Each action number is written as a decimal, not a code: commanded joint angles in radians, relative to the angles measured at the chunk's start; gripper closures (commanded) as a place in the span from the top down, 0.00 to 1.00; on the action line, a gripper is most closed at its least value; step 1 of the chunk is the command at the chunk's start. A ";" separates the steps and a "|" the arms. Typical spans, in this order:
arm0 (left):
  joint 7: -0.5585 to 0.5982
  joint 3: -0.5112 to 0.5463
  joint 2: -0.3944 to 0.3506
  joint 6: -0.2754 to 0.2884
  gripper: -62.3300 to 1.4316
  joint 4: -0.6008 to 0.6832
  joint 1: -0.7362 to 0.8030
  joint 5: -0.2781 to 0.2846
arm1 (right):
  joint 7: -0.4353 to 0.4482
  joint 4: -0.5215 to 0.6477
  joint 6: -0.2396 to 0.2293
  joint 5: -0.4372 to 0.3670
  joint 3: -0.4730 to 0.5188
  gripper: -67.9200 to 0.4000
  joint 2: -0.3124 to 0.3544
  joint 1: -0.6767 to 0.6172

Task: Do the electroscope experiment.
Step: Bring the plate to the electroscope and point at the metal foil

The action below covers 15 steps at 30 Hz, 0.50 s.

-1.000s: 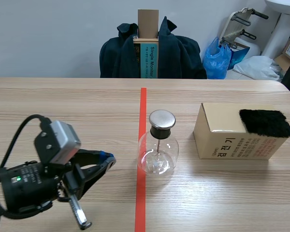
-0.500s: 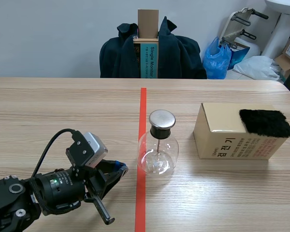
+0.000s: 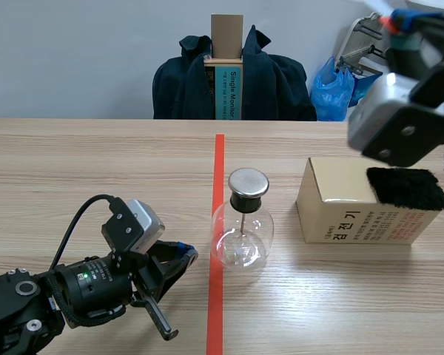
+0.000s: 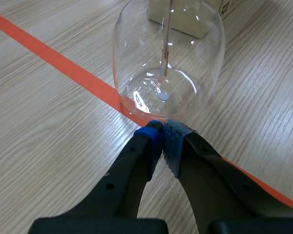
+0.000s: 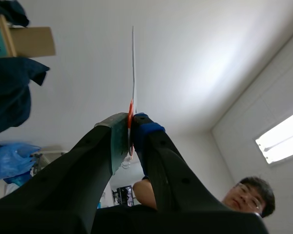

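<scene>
1. In the scene view, a glass electroscope flask (image 3: 241,235) with a round metal cap (image 3: 249,182) stands on the wooden surface (image 3: 96,170), just right of an orange-red tape line (image 3: 218,159).
2. To its right, apart from it, a cardboard box (image 3: 340,211) carries a black furry pad (image 3: 407,188) on top.
3. The left arm lies low. The left wrist view shows the left gripper (image 4: 162,130) closed on nothing, its tips at the flask's base. Whether they touch the glass cannot be told.
4. That close view also shows a thin rod (image 4: 167,44) inside the flask.
5. The right arm is high above the box. Only the right wrist view shows the right gripper (image 5: 131,129) pointing upward, clamped on a thin strip (image 5: 133,63) seen edge-on.
6. That view alone includes a person (image 5: 244,195) beyond the gripper.
</scene>
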<state>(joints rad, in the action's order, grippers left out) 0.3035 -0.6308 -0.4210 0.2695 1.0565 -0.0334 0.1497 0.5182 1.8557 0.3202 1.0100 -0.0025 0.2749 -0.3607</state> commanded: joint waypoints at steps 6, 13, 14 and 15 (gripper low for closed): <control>0.014 0.001 0.005 0.002 0.06 0.027 -0.006 0.006 | -0.053 -0.066 0.020 0.066 -0.095 0.02 0.016 0.009; 0.013 0.001 0.005 0.002 0.06 0.027 -0.006 0.006 | -0.114 -0.129 0.020 0.091 -0.134 0.02 0.016 0.009; 0.013 0.001 0.005 0.002 0.06 0.027 -0.006 0.006 | -0.116 -0.142 0.020 0.099 -0.134 0.02 0.016 0.009; 0.013 0.001 0.005 0.002 0.06 0.027 -0.006 0.006 | -0.122 -0.154 0.020 0.111 -0.134 0.02 0.016 0.009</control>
<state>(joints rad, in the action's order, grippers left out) 0.3035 -0.6308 -0.4210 0.2695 1.0565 -0.0334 0.1497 0.4042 1.6997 0.3283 1.1172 -0.1425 0.2749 -0.3607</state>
